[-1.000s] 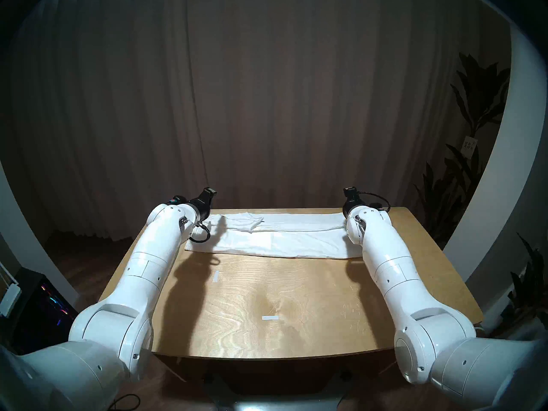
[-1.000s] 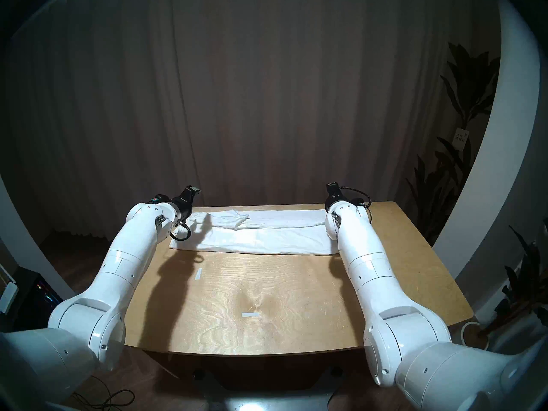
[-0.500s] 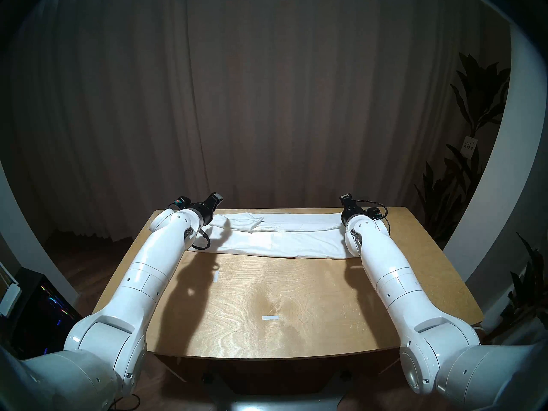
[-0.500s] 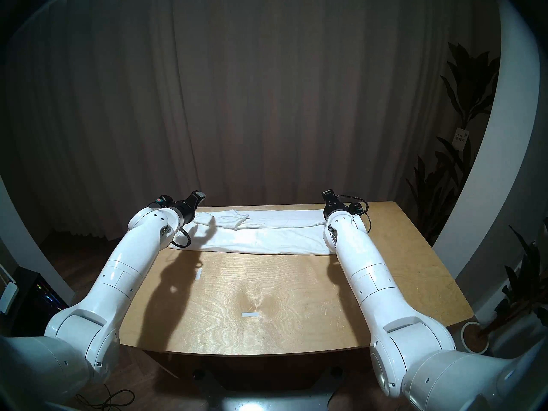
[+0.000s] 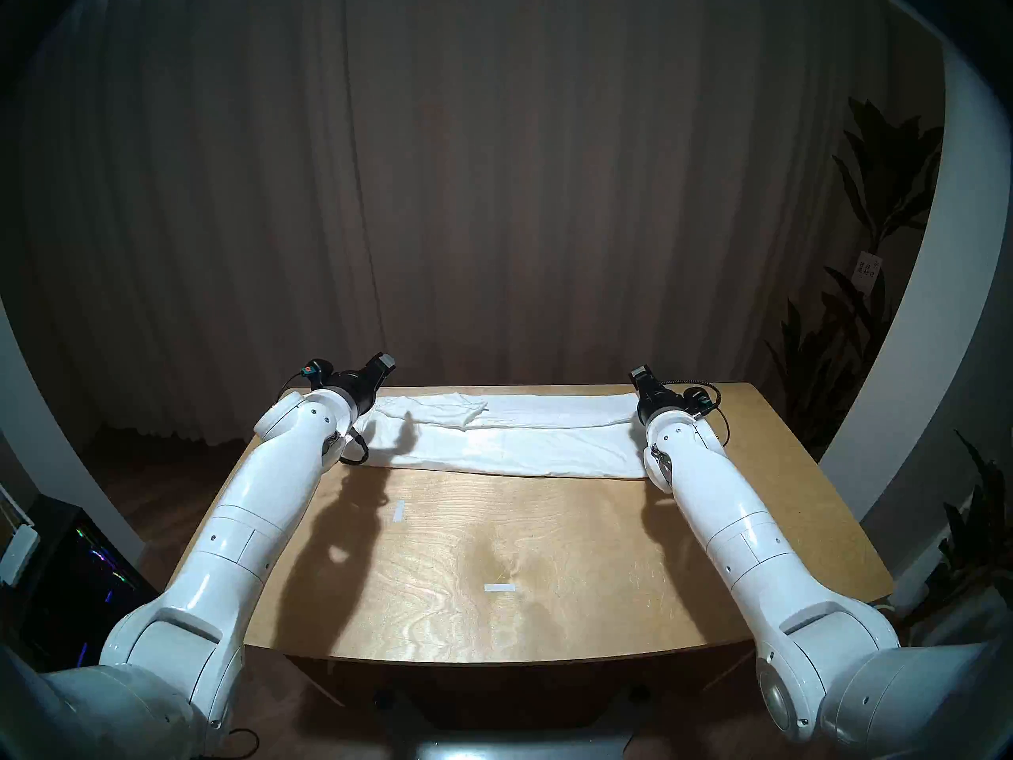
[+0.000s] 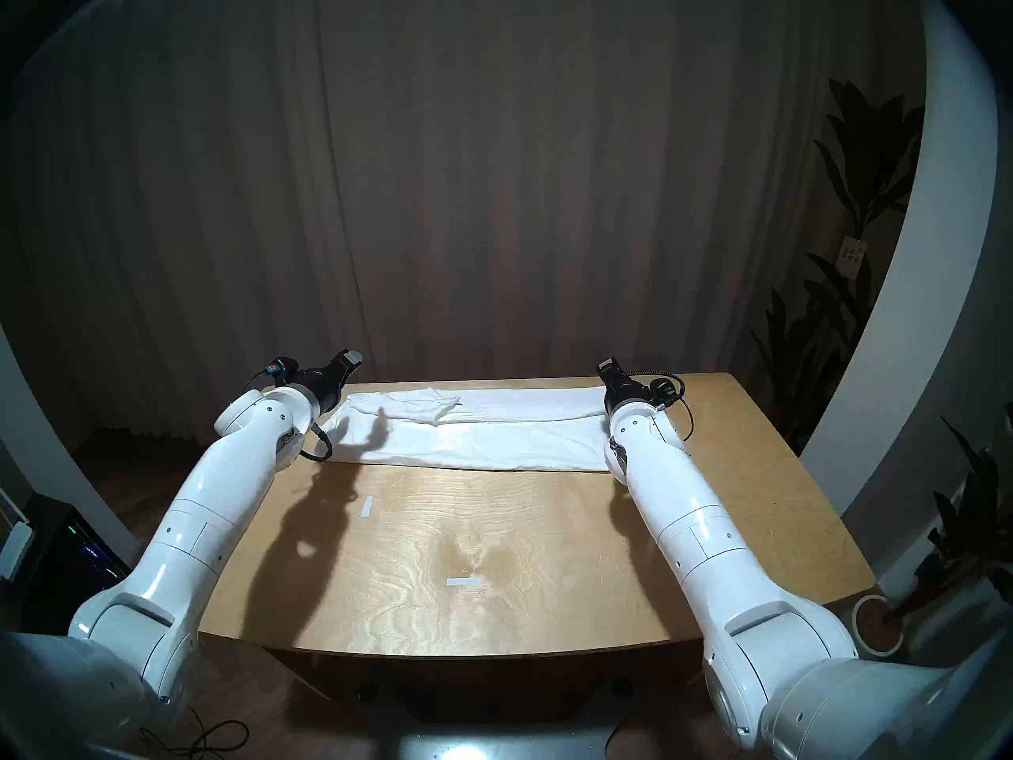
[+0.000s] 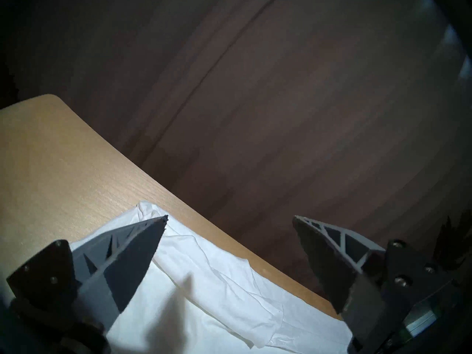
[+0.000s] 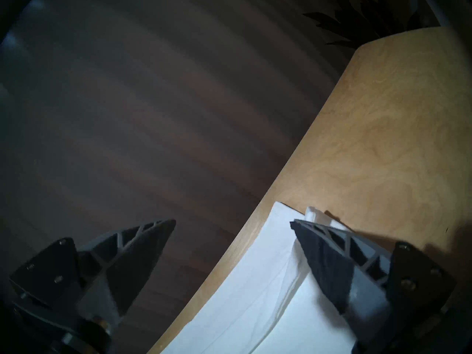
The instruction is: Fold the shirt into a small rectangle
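Dim room, overhead glare on table (image 5: 548, 567), hard arm shadows, blurred wrist views

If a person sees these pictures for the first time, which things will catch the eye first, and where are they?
The eye goes first to the white shirt, folded into a long band across the far part of the wooden table. Next come the two white arms, one at each end of the band, with the left pincer and the right pincer both open and empty above it. Two small white tape strips lie on the bare wood nearer the robot.
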You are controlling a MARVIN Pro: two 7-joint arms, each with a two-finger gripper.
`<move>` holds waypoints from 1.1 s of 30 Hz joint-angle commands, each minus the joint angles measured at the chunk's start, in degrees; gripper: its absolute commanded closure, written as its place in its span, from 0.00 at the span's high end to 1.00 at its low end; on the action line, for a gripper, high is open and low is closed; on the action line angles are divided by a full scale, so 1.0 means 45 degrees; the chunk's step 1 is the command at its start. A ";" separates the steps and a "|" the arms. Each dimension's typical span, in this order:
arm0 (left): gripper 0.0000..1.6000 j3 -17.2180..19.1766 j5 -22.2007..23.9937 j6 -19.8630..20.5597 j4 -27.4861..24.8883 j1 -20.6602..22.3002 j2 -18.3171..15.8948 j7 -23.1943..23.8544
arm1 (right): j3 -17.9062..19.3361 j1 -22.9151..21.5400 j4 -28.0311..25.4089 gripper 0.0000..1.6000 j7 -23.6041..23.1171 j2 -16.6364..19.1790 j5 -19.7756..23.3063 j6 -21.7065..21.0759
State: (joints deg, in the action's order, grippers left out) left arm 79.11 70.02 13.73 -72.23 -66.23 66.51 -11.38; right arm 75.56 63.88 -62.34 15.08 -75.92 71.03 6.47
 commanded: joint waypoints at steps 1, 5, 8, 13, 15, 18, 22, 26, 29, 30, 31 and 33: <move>1.00 0.0562 0.0162 -0.0372 -0.1082 -0.0777 -0.0387 0.0148 | -0.0112 0.0095 -0.0637 1.00 -0.0369 0.0552 -0.0548 0.0325; 1.00 0.0854 0.0390 -0.0446 -0.1416 -0.1442 -0.0375 0.0143 | -0.0250 0.0264 -0.0785 1.00 -0.0485 0.0736 -0.0799 0.0442; 1.00 0.1008 0.0565 -0.0479 -0.1552 -0.1782 -0.0341 0.0136 | -0.0325 0.0348 -0.0854 1.00 -0.0547 0.0813 -0.0913 0.0491; 1.00 0.1401 0.1062 -0.0595 -0.2125 -0.2700 -0.0246 0.0176 | -0.0566 0.0564 -0.1124 1.00 -0.0771 0.1035 -0.1276 0.0668; 1.00 0.1484 0.1166 -0.0623 -0.2267 -0.2873 -0.0227 0.0190 | -0.0615 0.0603 -0.1183 1.00 -0.0814 0.1083 -0.1350 0.0706; 1.00 0.1748 0.1547 -0.0715 -0.2795 -0.3447 -0.0142 0.0251 | -0.0768 0.0719 -0.1398 1.00 -0.0975 0.1258 -0.1606 0.0854; 1.00 0.2059 0.1960 -0.0832 -0.3373 -0.4004 -0.0019 0.0277 | -0.0883 0.0819 -0.1604 1.00 -0.1128 0.1459 -0.1857 0.1011; 1.00 0.2366 0.2362 -0.0941 -0.3922 -0.4576 0.0168 0.0188 | -0.0989 0.0939 -0.1791 1.00 -0.1266 0.1664 -0.2107 0.1182; 1.00 0.2598 0.2685 -0.1039 -0.4380 -0.5100 0.0340 0.0095 | -0.1091 0.1045 -0.1964 1.00 -0.1409 0.1842 -0.2347 0.1350; 1.00 0.2598 0.2685 -0.1039 -0.4380 -0.5100 0.0340 0.0095 | -0.1091 0.1045 -0.1964 1.00 -0.1409 0.1842 -0.2347 0.1350; 1.00 0.2686 0.2802 -0.1079 -0.4576 -0.5275 0.0406 0.0082 | -0.1132 0.1089 -0.2028 1.00 -0.1459 0.1912 -0.2435 0.1407; 1.00 0.2903 0.3100 -0.1195 -0.4977 -0.5743 0.0586 -0.0047 | -0.1227 0.1214 -0.2169 1.00 -0.1599 0.2121 -0.2697 0.1589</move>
State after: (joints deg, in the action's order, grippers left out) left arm 89.84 81.62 9.67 -89.33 -87.46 67.60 -11.09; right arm 70.19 68.91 -69.23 9.64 -68.68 61.34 11.41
